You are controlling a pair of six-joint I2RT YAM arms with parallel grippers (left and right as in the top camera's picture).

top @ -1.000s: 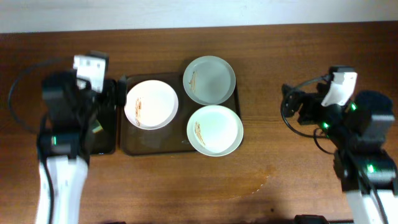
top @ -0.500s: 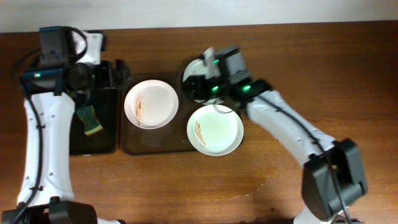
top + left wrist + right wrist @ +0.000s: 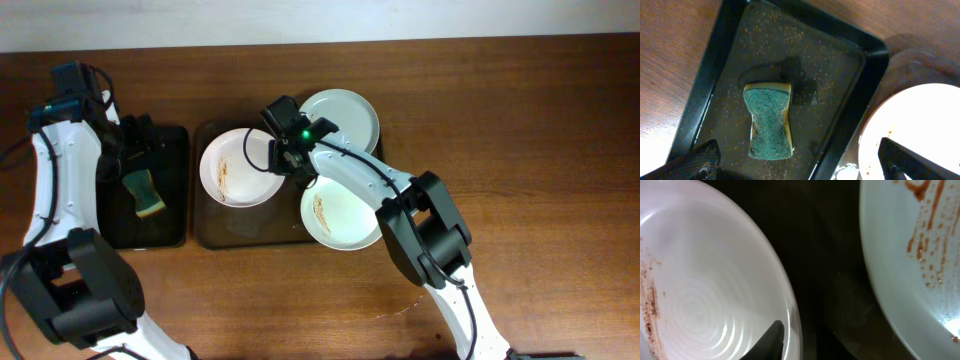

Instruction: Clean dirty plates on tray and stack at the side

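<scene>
From overhead, the right arm point(image 3: 350, 178) covers the right rim of the left plate point(image 3: 230, 170) and the adjoining edges of the rear plate point(image 3: 345, 115) and front plate point(image 3: 350, 215), and the right gripper point(image 3: 283, 158) hides its own fingers beneath its body. Its wrist view shows two dark fingertips point(image 3: 771, 339), cut by the lower edge, so its hold on the rim cannot be told; both plates there run off the frame. The left gripper point(image 3: 800, 162) shows only two fingertips point(image 3: 697, 161) in the bottom corners, with the black tray point(image 3: 830, 65) cropped below and the left arm point(image 3: 62, 170) covering its far end overhead.
</scene>
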